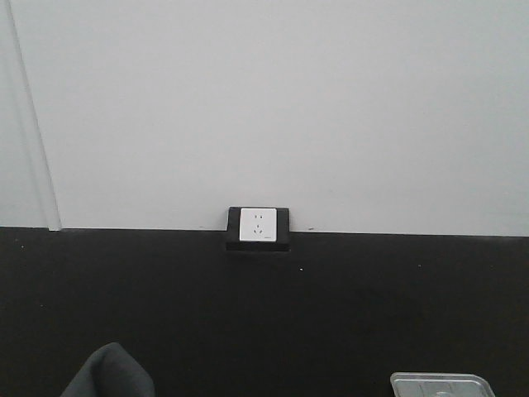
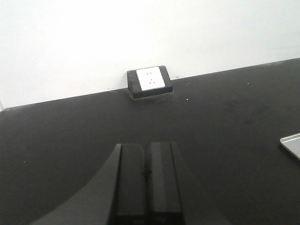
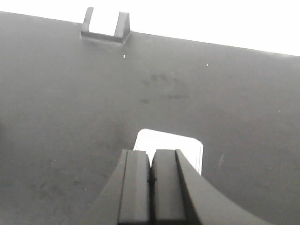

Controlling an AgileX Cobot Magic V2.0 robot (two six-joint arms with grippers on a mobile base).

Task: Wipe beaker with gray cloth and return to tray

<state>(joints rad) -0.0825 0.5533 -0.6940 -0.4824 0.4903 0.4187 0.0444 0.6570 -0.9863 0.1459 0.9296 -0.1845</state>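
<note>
The gray cloth (image 1: 107, 374) shows as a dark rounded heap at the bottom left of the front view. Only the far rim of the silver tray (image 1: 442, 384) shows at the bottom right. The beaker is out of view in every frame. My left gripper (image 2: 146, 146) hangs over bare black tabletop, its jaws pressed together and empty; a corner of the tray (image 2: 293, 145) peeks in at the right edge. My right gripper (image 3: 151, 153) is shut too, holding nothing, and hovers just in front of the tray (image 3: 187, 146), which glares white.
A white wall socket in a black box (image 1: 259, 227) sits where the black tabletop (image 1: 264, 314) meets the white wall. The socket (image 2: 150, 80) shows ahead of the left gripper, and the socket (image 3: 105, 26) also sits far left of the right one.
</note>
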